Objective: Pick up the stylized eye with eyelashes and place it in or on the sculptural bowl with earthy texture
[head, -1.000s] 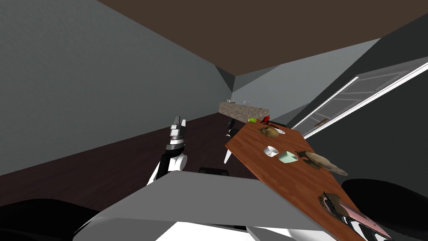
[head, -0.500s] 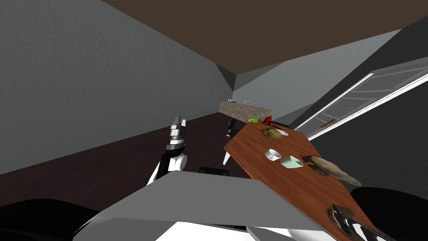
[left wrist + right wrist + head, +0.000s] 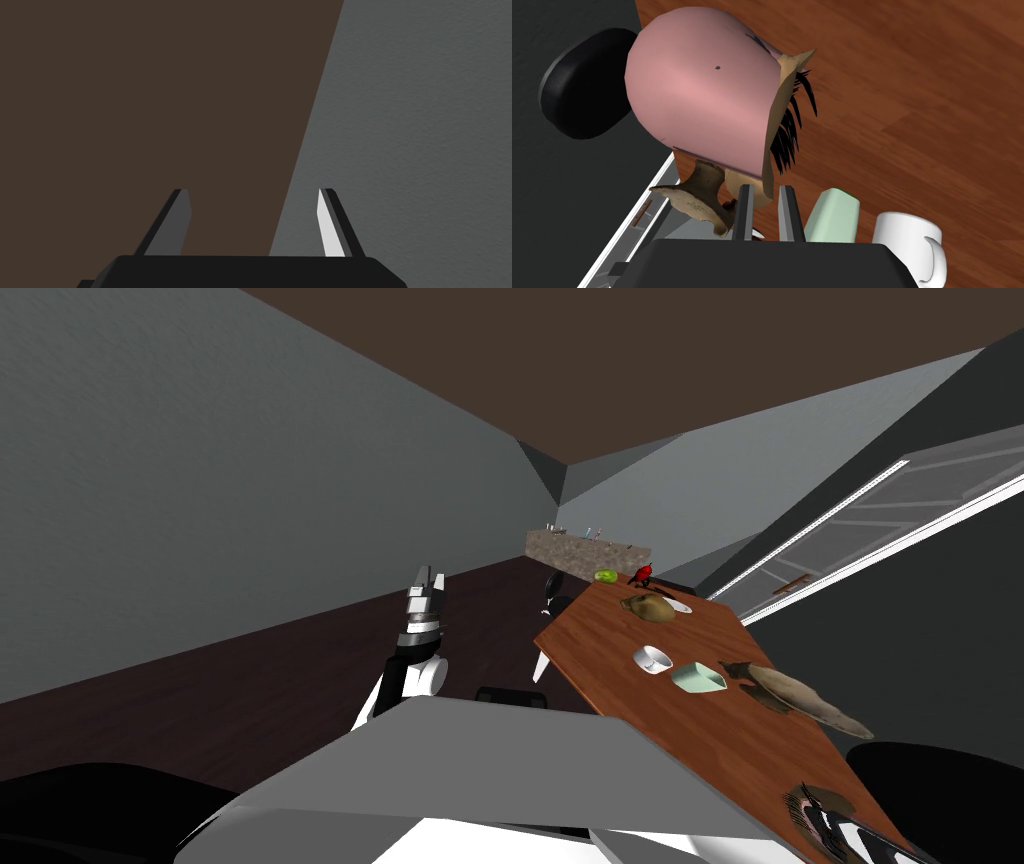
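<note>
The right gripper (image 3: 765, 187) stands clamped on the tan rim of the pink, domed stylized eye (image 3: 702, 100) with black lashes, over the reddish-brown wooden bench (image 3: 912, 100). The rough, earthy brown sculptural bowl (image 3: 694, 197) sits just beside its fingers, at the eye's 11 o'clock in the head view. The left gripper (image 3: 252, 190) is raised, fingers apart.
</note>
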Robot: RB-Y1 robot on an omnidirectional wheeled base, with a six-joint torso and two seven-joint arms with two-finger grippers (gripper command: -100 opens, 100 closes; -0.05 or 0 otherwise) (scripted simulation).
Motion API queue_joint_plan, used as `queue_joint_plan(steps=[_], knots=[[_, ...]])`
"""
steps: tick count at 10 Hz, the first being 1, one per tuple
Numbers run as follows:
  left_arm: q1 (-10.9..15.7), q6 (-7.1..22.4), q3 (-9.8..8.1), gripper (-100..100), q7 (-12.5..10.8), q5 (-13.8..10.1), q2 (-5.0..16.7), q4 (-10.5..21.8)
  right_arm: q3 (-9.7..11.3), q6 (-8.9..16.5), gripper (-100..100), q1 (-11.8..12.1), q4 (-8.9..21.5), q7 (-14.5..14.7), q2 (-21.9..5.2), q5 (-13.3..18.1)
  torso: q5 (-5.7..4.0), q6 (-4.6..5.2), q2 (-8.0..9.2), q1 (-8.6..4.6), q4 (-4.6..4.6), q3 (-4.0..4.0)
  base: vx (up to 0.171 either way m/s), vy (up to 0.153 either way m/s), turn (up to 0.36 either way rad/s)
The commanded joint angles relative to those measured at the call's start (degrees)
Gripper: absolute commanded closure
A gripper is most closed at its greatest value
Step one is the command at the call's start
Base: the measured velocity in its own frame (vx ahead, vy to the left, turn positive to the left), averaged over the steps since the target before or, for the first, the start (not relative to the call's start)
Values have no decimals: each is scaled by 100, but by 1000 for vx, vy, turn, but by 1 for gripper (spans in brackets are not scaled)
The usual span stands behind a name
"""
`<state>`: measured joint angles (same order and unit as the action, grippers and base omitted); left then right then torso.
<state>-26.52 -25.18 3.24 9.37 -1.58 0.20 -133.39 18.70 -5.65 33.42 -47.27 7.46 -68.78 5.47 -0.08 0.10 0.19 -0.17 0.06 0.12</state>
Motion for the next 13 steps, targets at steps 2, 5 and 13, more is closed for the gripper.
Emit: queue_joint_plan(steps=[2, 5, 13], knots=[[0, 0, 0, 0, 0, 0, 0, 0, 0, 1, 100, 0, 1, 0, -1, 0, 0, 0, 0, 0, 0, 0, 0, 0, 0], [0, 0, 0, 0, 0, 0, 0, 0, 0, -17, 100, 96, -108, -44, -129, -54, 7, 7, 4, 21, 0, 2, -2, 29, -39], [1, 0, 0, 0, 0, 0, 1, 0, -246, 642, 100, -162, 136, 566, -521, -633, 39, -11, 19, 6, 8, 13, -47, -32, 106]])
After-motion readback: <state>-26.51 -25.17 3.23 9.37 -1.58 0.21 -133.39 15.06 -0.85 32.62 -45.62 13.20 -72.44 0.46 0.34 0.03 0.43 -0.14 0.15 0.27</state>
